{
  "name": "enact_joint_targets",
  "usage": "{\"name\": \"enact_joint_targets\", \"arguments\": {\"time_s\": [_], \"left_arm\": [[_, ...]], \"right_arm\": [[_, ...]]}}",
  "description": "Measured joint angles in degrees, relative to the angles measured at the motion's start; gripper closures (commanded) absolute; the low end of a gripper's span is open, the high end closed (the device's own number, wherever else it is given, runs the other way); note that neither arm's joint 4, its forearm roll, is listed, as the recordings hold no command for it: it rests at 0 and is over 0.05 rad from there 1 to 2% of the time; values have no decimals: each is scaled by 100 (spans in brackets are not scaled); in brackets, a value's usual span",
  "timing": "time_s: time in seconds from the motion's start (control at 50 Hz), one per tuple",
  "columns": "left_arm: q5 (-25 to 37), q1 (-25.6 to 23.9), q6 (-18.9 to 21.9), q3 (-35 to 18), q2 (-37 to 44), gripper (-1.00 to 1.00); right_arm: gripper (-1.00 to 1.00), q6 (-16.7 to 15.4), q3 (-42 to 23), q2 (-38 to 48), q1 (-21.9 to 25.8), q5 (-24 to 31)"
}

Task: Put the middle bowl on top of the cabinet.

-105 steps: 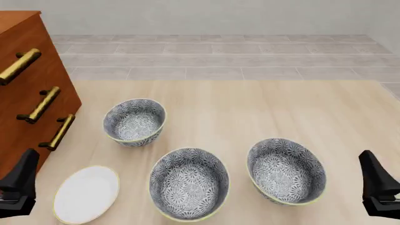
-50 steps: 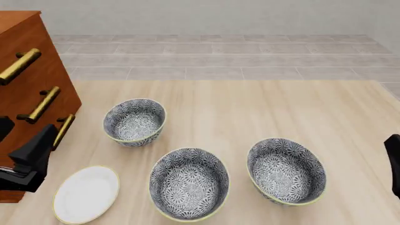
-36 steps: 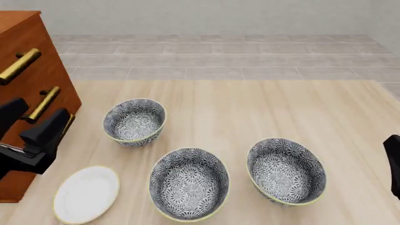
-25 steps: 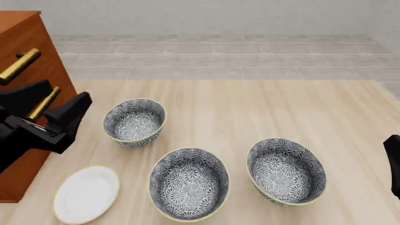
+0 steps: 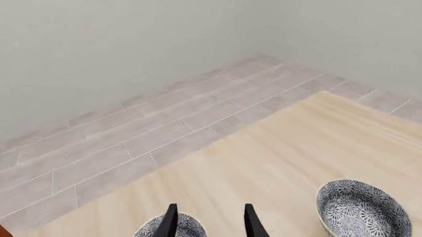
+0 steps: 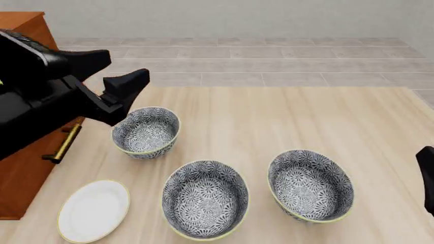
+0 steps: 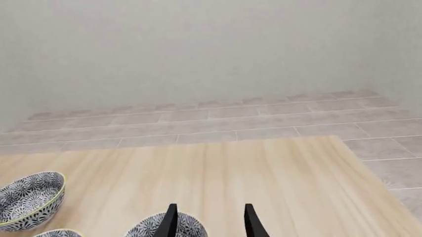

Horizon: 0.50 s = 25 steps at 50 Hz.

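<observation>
Three matching blue-and-white floral bowls stand on the table. The middle bowl (image 6: 205, 198) is nearest the front, between the back-left bowl (image 6: 146, 132) and the right bowl (image 6: 312, 184). At the left edge is the reddish-brown cabinet (image 6: 24, 173). My left gripper (image 6: 119, 71) hangs open and empty, high above the table just behind and left of the back-left bowl. In the left wrist view its fingers (image 5: 170, 223) stand apart over a bowl's rim. The right gripper (image 7: 209, 222) is open and empty to the right of the right bowl (image 7: 165, 228); the middle bowl (image 7: 56, 233) shows as a sliver.
A flat white plate (image 6: 93, 211) with a yellow rim lies front left, beside the cabinet. A piece of the right arm (image 6: 427, 178) shows at the right edge. Another bowl (image 5: 359, 208) appears in the left wrist view. A tiled floor lies beyond the table's far edge.
</observation>
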Motion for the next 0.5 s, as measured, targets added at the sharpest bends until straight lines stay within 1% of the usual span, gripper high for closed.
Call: {"name": "enact_joint_targets", "arguments": {"time_s": [0.18,0.5], "left_arm": [[331,-367,135,-663,564,-100],[871,-887,124,-1732,1675,-100]], "right_arm": [[-100,3,-4,0,-12,1],[-100,24,21,0,-21,-26]]}}
